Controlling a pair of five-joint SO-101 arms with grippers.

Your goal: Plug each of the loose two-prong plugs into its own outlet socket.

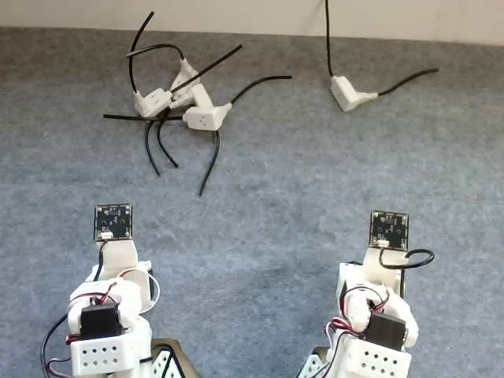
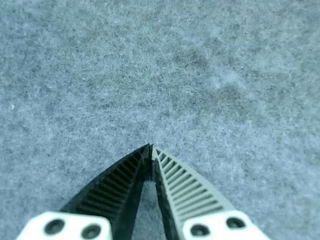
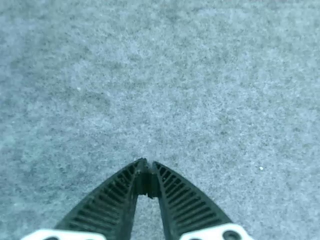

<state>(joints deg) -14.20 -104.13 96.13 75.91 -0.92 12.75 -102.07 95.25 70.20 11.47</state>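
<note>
Far across the grey carpet, at the back left in the high view, lies a tangle of white plugs and sockets on black cords: at least four pieces, two of them sockets with their faces showing. A lone white piece with two cords lies at the back right. My left arm and right arm sit folded at the near edge, well short of all of these. The left gripper is shut over bare carpet, holding nothing. The right gripper is shut too, also over bare carpet.
Loose black cords trail from the tangle toward the middle of the carpet. A pale wall edge runs along the back. Open carpet lies between the arms and the plugs.
</note>
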